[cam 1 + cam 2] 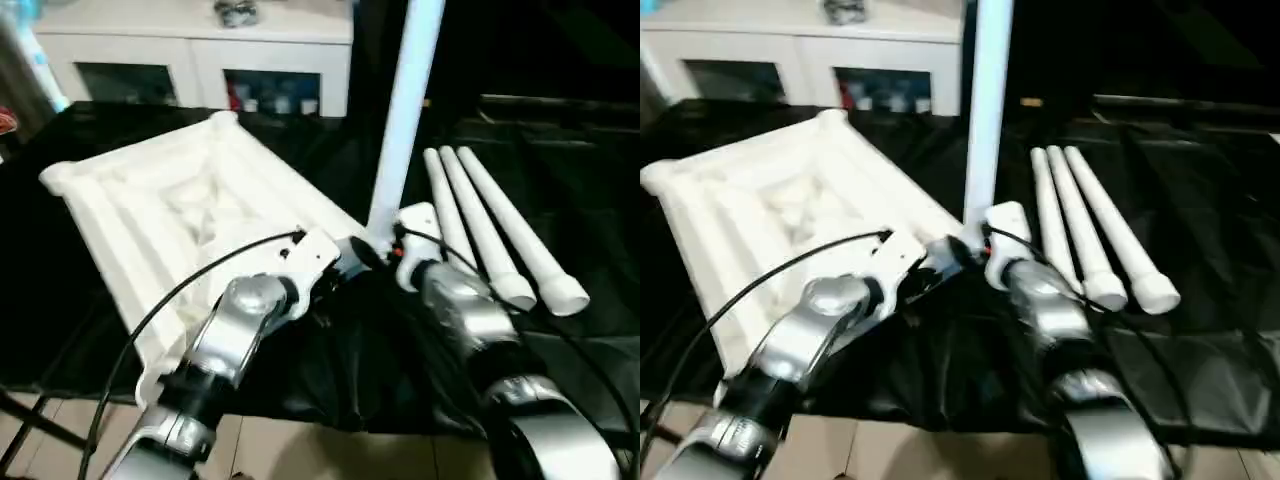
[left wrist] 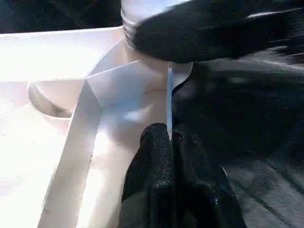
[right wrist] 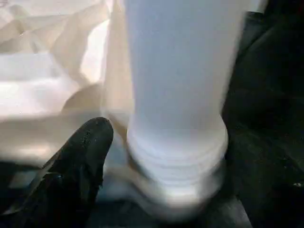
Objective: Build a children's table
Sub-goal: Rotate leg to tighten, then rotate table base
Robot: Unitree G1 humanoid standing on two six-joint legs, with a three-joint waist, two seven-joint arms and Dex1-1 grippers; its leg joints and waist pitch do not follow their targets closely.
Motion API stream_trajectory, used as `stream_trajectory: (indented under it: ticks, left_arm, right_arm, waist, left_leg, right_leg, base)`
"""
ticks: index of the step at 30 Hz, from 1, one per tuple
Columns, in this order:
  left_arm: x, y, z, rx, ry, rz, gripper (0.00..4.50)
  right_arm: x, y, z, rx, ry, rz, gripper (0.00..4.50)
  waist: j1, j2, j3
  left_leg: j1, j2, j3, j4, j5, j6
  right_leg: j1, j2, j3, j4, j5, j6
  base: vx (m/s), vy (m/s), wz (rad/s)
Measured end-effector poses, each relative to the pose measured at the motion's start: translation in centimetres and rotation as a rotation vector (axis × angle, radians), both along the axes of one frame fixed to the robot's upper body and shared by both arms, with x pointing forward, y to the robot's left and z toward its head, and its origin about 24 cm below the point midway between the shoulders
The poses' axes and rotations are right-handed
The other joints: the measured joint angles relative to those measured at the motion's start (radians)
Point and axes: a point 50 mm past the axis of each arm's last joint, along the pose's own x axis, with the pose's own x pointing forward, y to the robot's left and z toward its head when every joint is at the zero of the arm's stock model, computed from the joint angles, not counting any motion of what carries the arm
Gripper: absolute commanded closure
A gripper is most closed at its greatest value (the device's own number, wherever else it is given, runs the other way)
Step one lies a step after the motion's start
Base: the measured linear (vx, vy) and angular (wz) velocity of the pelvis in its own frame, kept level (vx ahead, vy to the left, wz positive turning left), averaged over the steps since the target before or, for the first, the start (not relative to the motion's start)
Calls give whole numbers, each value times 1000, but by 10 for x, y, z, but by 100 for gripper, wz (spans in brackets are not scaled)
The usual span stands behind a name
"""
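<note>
Between our claws: upright leg (image 1: 405, 120) seated in tabletop (image 1: 150, 215) near corner socket | left claw (image 2: 169, 142) pinched shut on thin corner rib, steadying the top | right claw (image 3: 156, 156) loosely straddles leg base, looks like letting go | three spare legs (image 1: 500, 235) just beyond right claw, staged for next sockets

The tabletop (image 1: 180, 215) lies left (underside up); one leg (image 1: 405, 110) stands upright at its near right corner, three legs (image 1: 500, 235) lie right.
</note>
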Motion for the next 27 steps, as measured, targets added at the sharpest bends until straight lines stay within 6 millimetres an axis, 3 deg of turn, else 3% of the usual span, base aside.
stream_trajectory:
  ticks: [4, 5, 7, 11, 15, 20, 27]
  left_arm:
    - [6, 0, 0, 4, -14, 6, 450]
    - [6, -1, 0, 3, -14, 3, 406]
    - [8, -1, 0, -10, -15, 7, 395]
    - [11, -8, 14, -93, -103, -8, 359]
    - [16, -6, 39, -134, -212, 38, 359]
    - [20, 43, 69, -91, -340, 200, 359]
    - [-5, 122, 74, 155, -329, 403, 359]
  right_arm:
    - [-5, -14, 7, -4, -19, 24, 61]
    - [-7, -18, 8, -5, -23, 28, 58]
    - [-11, -22, 12, -4, -31, 50, 58]
    - [-17, -21, 14, -10, -34, 83, 58]
    - [-18, -20, 15, -19, -26, 87, 58]
    - [-18, -21, 14, -32, 0, 82, 58]
    - [-22, -6, 9, -83, 49, 146, 58]
  waist:
    - [-2, 0, 0]
    - [0, 1, 0]
    - [0, 1, 0]
    - [-2, 0, 0]
    - [-9, -2, 0]
    - [-21, -6, 2]
    - [-21, -19, 3]
  left_leg:
    - [0, 0, 0, 0, 0, 0]
    - [0, 0, 0, 0, 2, 3]
    - [0, 0, 0, 0, 3, 5]
    - [-1, 0, 0, 1, 3, 5]
    - [0, 1, 0, 1, 3, 5]
    - [0, 1, 0, -1, 3, 5]
    - [-2, 1, 0, -1, 0, 0]
  right_leg:
    - [0, 0, 0, 0, 0, 0]
    - [0, 0, 0, 0, 0, 0]
    - [0, 0, 0, 0, 0, 0]
    - [0, 0, 0, -1, 0, 0]
    - [0, 0, -1, 0, 0, 0]
    - [0, 1, -1, 1, -1, 2]
    - [-2, 1, -1, 0, -1, 2]
  base:
    - [0, 0, 0]
    - [0, 0, 0]
    - [0, 0, 0]
    - [0, 0, 0]
    - [0, 0, 0]
    - [0, 0, 0]
    - [0, 0, 0]
